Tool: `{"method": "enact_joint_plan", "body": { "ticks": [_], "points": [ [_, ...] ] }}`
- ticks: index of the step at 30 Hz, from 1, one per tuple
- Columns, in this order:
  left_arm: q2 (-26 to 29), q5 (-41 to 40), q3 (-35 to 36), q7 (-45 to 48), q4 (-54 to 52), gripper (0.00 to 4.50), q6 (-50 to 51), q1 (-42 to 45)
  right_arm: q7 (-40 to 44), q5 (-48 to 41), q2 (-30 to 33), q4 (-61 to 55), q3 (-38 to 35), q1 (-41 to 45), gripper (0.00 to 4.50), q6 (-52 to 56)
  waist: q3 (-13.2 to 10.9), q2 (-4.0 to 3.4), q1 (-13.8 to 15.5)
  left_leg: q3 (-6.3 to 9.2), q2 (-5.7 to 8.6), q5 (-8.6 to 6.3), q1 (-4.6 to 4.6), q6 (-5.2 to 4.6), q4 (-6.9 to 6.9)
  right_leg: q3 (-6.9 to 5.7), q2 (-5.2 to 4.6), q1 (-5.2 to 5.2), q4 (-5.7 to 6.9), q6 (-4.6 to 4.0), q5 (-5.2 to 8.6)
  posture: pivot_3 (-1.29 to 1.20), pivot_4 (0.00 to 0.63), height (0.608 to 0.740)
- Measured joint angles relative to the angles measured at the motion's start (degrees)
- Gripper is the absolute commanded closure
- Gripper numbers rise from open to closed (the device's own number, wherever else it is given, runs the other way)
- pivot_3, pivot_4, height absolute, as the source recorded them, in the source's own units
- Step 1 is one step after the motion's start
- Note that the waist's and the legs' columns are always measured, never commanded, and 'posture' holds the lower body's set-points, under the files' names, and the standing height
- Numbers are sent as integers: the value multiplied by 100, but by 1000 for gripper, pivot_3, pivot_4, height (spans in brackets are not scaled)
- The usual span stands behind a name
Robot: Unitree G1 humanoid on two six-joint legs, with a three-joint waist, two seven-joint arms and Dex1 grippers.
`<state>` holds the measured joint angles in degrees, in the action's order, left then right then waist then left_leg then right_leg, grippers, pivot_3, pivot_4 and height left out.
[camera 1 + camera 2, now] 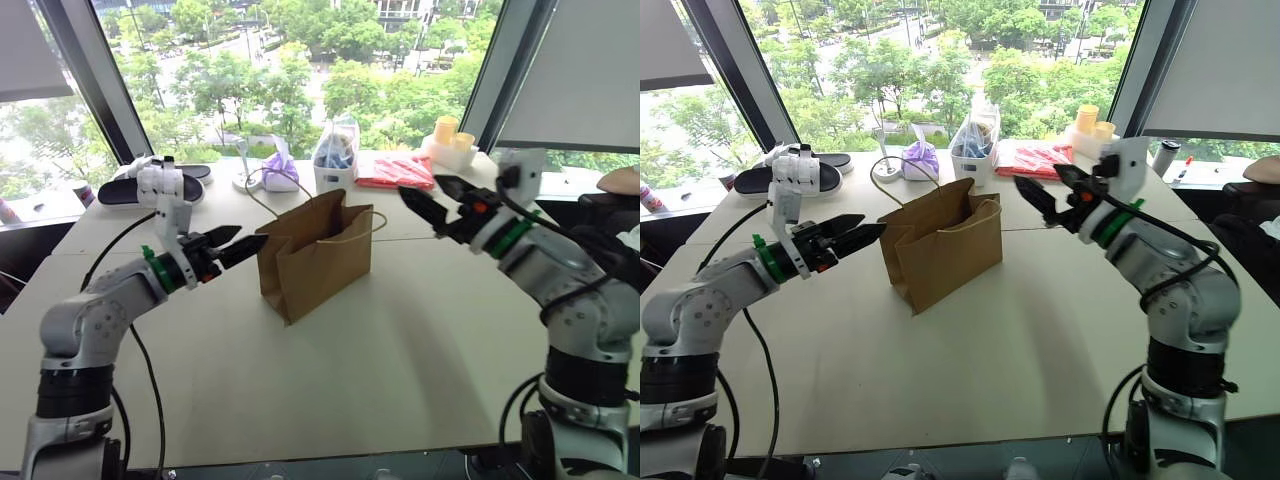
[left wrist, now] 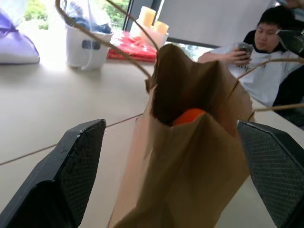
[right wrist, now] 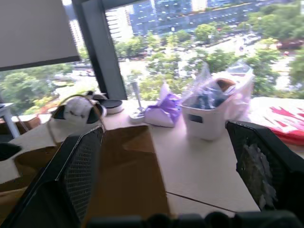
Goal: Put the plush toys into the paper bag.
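Left gripper (image 1: 243, 243): spread, empty, just beside the bag.
Right gripper (image 1: 424, 196): spread, empty.
Paper bag (image 1: 318, 255): upright mid-desk, orange toy (image 2: 188, 116) inside.
Green toy: cannot tell; likely bagged.

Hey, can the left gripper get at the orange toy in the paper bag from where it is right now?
Probably not directly: the left gripper faces the paper bag's side wall, and the orange toy sits down inside.
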<state>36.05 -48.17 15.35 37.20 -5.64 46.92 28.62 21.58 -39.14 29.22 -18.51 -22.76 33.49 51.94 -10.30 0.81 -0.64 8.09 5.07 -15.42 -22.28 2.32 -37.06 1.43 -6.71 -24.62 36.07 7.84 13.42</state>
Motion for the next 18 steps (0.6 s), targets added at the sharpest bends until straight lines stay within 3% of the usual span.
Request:
{"method": "enact_joint_plan", "body": {
  "ticks": [1, 4, 11, 18],
  "points": [
    [0, 13, -10, 48, -1, 0, -6, -25, -25, -37, -3, -66, 6, -191, 59, 49, 0, 0, -3, 0, 0, 0, 0, 0, 0, 0, 0, 0, 0, 0, 0, 0, 150, 740],
    [0, 119, -169, 289, -14, 0, -90, -101, -37, -40, -50, -308, 316, -655, 942, 92, 0, -2, -29, -5, -1, 0, 2, 0, -1, 1, 0, 0, 2, 0, 0, 0, 150, 740],
    [-12, 409, -586, 868, 47, 0, -351, -97, -94, 459, -507, -367, 1448, -982, 4469, -360, -1, -3, -29, -6, -1, 0, 3, 0, -1, 1, 0, -1, 3, 0, 0, 0, 150, 740],
    [-34, 776, -798, 1194, 304, 0, -625, -34, -81, 1021, -1024, 120, 2472, -848, 4469, -767, -2, -4, -30, -4, -1, 0, 3, 1, -1, 0, 0, -3, 3, 0, 0, 0, 150, 740]
  ]
}}
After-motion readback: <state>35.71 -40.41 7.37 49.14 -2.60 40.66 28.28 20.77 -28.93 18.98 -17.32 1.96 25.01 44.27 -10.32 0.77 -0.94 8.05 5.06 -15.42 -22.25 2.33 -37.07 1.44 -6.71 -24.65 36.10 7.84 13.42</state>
